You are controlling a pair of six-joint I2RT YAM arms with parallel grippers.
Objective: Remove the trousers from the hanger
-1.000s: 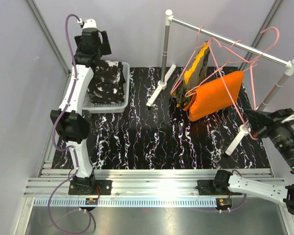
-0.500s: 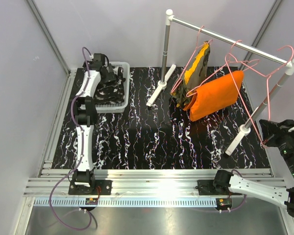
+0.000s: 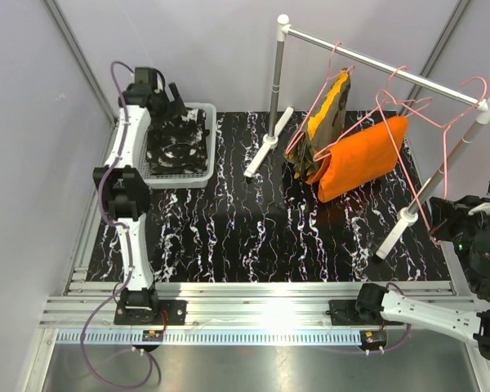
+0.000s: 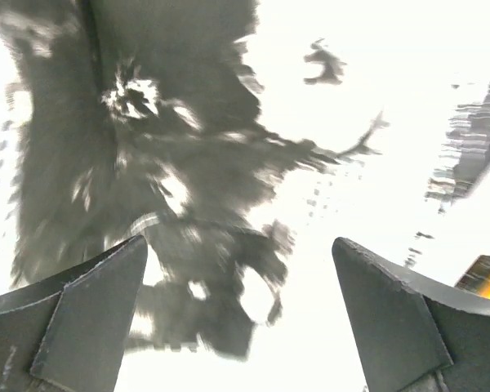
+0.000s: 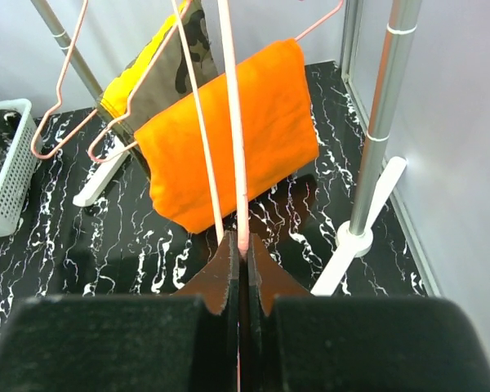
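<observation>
The left tool stands wide open, its two dark fingers spread well apart with nothing between them. Directly below it lie the black trousers with white speckles, crumpled in a white mesh basket at the far left corner of the bench. In the left wrist view that cloth fills the space under the spread fingers, blurred, and whether the fingertips touch it cannot be told.

The right tool is closed tight on the thin wire of a pink hanger, which rises straight up from between its fingertips. This hanger carries no cloth and hooks over the metal rail above the tool.

Ahead of the right tool and slightly to its left, the plain bright orange trousers hang folded over a second pink hanger, clear of the bench. Beyond them, farther to the tool's left, the orange-and-olive camouflage trousers hang on a third hanger, just beside the orange pair. Just to the right of the right tool stands the rack's upright post on its white foot.
</observation>
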